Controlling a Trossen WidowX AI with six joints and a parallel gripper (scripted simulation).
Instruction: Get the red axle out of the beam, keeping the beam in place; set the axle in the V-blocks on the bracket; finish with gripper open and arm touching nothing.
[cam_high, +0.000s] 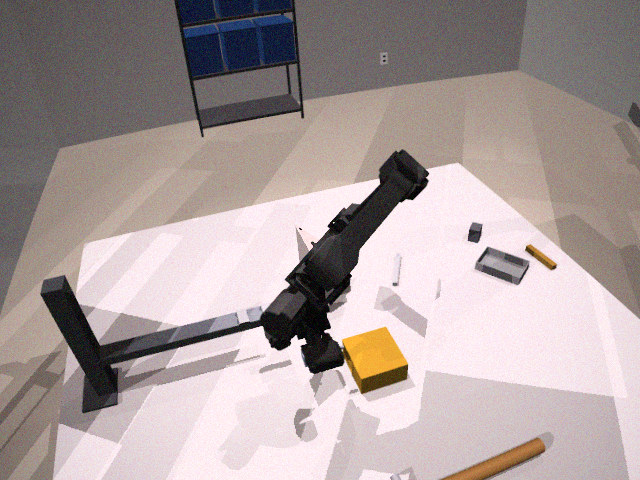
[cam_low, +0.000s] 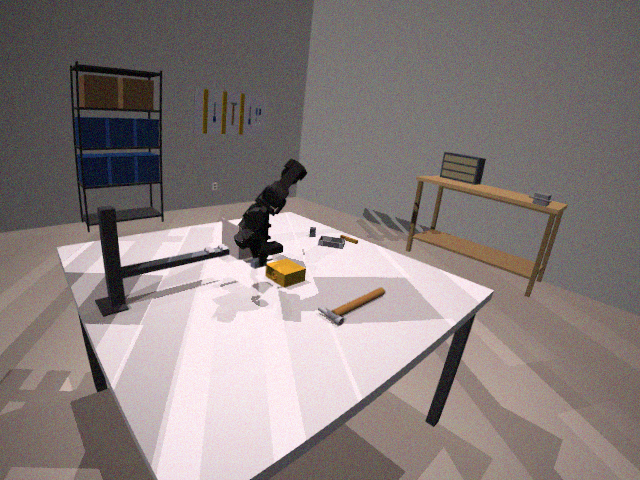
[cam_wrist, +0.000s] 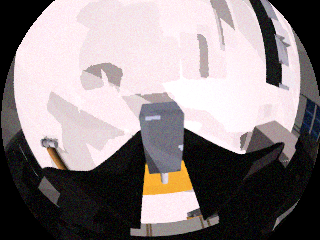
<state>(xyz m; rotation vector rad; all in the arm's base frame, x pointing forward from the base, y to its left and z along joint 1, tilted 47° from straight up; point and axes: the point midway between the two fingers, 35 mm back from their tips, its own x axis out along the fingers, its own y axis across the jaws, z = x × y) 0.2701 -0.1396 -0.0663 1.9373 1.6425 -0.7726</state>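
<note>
- Red axle: it cannot be made out in any view, and whether it is seated in the beam cannot be told
- A blue-grey rectangular block (cam_low: 255, 263) (cam_wrist: 162, 135) is pinched between the fingers of the black gripper (cam_high: 321, 353) (cam_low: 266, 254) (cam_wrist: 160, 132); a short pale pin (cam_wrist: 165, 178) is seen at one end of the block
- The gripper is held above the white table (cam_high: 516, 335) (cam_low: 217, 372) (cam_wrist: 45, 70), just beside the yellow rectangular block (cam_high: 374, 356) (cam_low: 285, 272) (cam_wrist: 167, 186); whether the two touch cannot be told
- The black bracket (cam_high: 173, 336) (cam_low: 155, 263) (cam_wrist: 270, 45) is formed of an upright post and a long horizontal bar; pale grey V-blocks (cam_high: 249, 314) (cam_low: 212, 250) (cam_wrist: 282, 47) are carried near the bar's free end, and no axle is seen lying in them
- A pale upright plate (cam_low: 231, 237) (cam_wrist: 272, 137) is partly covered by the black arm (cam_high: 330, 260) (cam_low: 253, 224) in the exterior view
- A wooden-handled hammer (cam_high: 496, 461) (cam_low: 359, 302) (cam_wrist: 54, 154) is laid flat on the table
- A shallow grey tray (cam_high: 501, 277) (cam_low: 330, 245) is set between a small dark cube (cam_high: 475, 232) (cam_low: 312, 231) and an orange-yellow bar (cam_high: 540, 256) (cam_low: 348, 239), well apart from the gripper
</note>
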